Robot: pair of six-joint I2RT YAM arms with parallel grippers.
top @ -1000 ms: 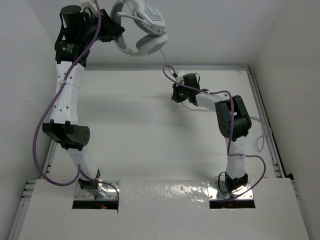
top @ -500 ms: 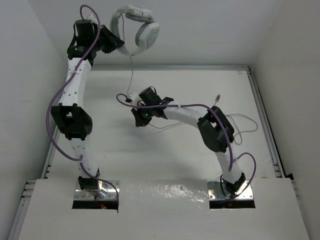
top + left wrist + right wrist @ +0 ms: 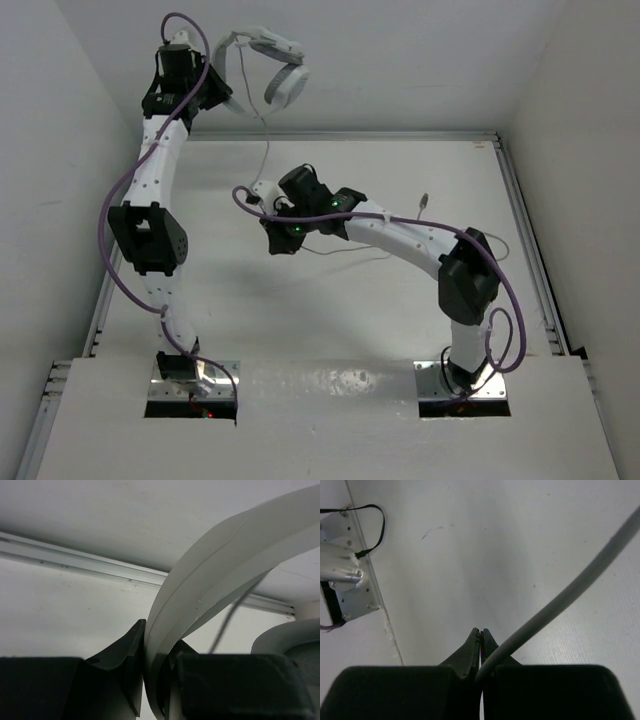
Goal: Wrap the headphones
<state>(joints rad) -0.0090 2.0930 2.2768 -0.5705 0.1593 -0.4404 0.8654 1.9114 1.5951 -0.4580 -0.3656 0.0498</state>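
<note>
Right tool hangs over the middle of the table, jaws pressed together on the thin cable; the cable climbs to the headphones, high above the table's far edge; left tool pinches their headband.

Nearly all white here: headphones are white to light grey, their cable pale grey, tabletop plain white. Left arm and right arm are white with black joints. Black left hand, black right hand, and purple cables along both.
</note>
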